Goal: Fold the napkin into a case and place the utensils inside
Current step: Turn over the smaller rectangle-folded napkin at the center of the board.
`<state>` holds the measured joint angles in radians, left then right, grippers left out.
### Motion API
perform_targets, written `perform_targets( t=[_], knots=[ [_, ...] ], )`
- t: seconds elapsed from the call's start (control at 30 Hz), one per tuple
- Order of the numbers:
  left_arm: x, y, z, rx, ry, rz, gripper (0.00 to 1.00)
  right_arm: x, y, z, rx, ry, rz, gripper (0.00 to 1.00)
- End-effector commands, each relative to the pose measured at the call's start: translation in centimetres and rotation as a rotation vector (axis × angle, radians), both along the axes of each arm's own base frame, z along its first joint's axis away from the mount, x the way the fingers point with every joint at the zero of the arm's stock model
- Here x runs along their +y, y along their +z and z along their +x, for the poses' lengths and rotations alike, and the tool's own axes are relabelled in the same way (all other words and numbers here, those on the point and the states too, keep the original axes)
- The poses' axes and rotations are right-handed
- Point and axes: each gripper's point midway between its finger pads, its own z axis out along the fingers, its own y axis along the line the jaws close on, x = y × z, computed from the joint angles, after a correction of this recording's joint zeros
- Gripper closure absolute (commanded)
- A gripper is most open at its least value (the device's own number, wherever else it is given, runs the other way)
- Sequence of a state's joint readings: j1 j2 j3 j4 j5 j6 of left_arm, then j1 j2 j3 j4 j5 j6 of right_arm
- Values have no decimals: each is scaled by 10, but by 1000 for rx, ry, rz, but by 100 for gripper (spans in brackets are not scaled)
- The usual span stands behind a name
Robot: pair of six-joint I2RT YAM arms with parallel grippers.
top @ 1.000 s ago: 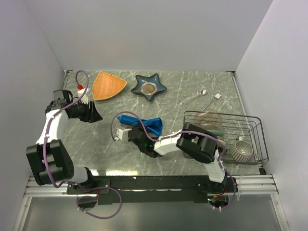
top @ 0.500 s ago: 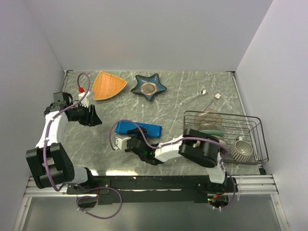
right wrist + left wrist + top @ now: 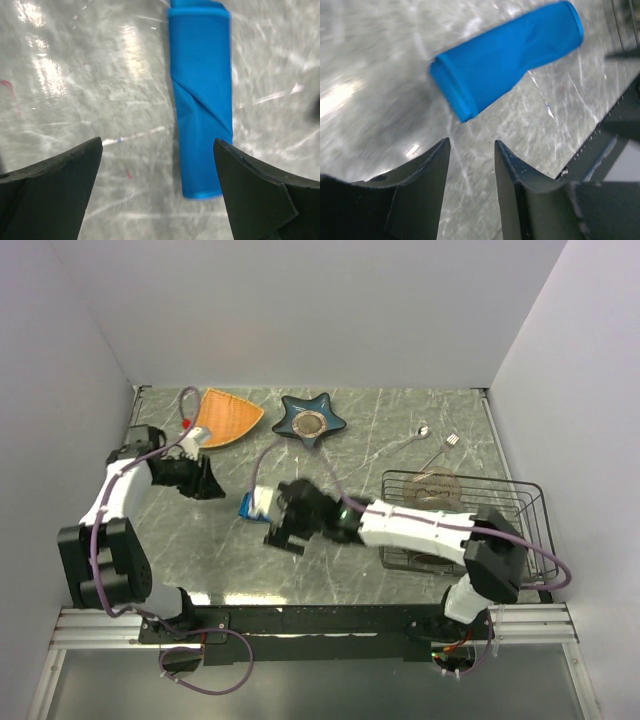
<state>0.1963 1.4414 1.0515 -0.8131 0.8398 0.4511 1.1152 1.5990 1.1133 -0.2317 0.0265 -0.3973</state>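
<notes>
Case [image 3: 202, 100] down flat on the grey marble table [image 3: 380, 410], folks: bright blue cloth folded into a long narrow strip, with one slanting crease across its middle. From the overhead view it sits just left of the table's centre, and only its end at 9 o'clock [image 3: 248, 506] peeks out from under the right arm.

Right gripper [image 3: 283, 518] hangs directly over the strip, its fingers [image 3: 60, 185] spread wide and grasping nothing. Through its own camera the blue strip lies on the stone beyond the two tips, clear of both.

Left gripper [image 3: 205, 480] waits at about 9 o'clock from the case, near it but apart. Its fingers [image 3: 420, 190] stand partly parted with only bare marble in the gap, so nothing is held there. Its camera shows the strip [image 3: 507, 57] lying slantwise ahead of it.

Spoon [image 3: 418, 432] and fork [image 3: 447, 445] rest on the table out at 2 o'clock from the case, well apart from it and just beside each other.

Further out, the orange dish [image 3: 225, 417] sits at 11 o'clock, the star dish [image 3: 310, 420] at 1 o'clock, and the wire rack [image 3: 520, 502] at 3 o'clock with a bowl [image 3: 435, 483] inside.
</notes>
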Motion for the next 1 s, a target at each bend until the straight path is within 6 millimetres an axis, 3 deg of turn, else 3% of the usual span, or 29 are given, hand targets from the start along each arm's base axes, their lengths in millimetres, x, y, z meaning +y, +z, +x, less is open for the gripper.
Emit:
perform_targets(
  t=[0.0,0.13,0.2,0.27,0.5,0.6,0.7,0.77,0.83,0.93,0.97],
  knots=[
    [-33,-4,6,21,-111,-25,55,-40,15,-2,491,-167,87,5],
    [-57,-19,15,50,-164,-27,63,-62,-2,19,683,-328,109,38],
    [-72,-27,16,81,-199,-21,66,-68,-12,27,752,-390,122,47],
    [-75,-35,22,89,-190,5,68,-70,-30,28,801,-414,102,54],
    [-67,-83,17,202,-177,109,73,-85,-88,27,854,-525,-25,56],
    [-62,-96,13,239,-173,136,74,-97,-113,32,840,-585,-105,56],
    [-59,-98,12,252,-169,155,74,-103,-121,40,813,-614,-145,56],
    [-60,-95,13,246,-188,156,73,-106,-121,44,798,-622,-160,55],
    [-64,-80,10,222,-221,131,70,-103,-113,51,773,-609,-147,52],
    [-63,-47,31,83,-232,164,65,-92,-83,55,753,-558,-71,43],
    [-62,-34,46,23,-232,199,65,-89,-74,55,751,-543,-47,40]
  ],
)
